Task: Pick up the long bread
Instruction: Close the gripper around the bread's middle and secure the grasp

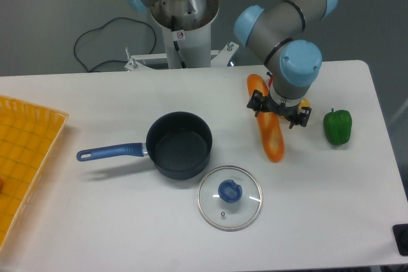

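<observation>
Long bread (269, 133) lay on the white table (95, 221), right of the pot (179, 144), gripper (278, 111) directly over its middle, fingers either side, gripper open, glass lid (229, 197) below, green pepper (337, 126) to the right.

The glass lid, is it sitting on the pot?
No, the glass lid lies flat on the table in front of the pot, which stands open and uncovered.

On the white table (95, 221): one long bread (270, 137); one green pepper (337, 126); one blue-handled pot (178, 144); one glass lid (229, 197); one yellow tray (25, 157); one gripper (278, 111).
</observation>
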`<state>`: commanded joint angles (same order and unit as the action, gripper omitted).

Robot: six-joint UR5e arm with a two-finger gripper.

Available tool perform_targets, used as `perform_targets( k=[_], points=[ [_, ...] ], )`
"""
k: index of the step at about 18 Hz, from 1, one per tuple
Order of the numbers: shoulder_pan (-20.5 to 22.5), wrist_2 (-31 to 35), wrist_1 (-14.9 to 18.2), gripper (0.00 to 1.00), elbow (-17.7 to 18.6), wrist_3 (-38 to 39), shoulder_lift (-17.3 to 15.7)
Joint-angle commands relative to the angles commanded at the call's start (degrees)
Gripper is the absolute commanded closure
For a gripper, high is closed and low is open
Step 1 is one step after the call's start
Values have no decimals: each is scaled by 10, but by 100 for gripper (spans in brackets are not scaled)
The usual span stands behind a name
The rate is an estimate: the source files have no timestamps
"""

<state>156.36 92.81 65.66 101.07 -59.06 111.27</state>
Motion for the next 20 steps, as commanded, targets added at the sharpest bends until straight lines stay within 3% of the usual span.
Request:
perform_targets(
  k=[7,20],
  points=[
    [4,-20,-3,0,0,2,18],
    [6,-20,-38,3,1,11,47]
  ],
)
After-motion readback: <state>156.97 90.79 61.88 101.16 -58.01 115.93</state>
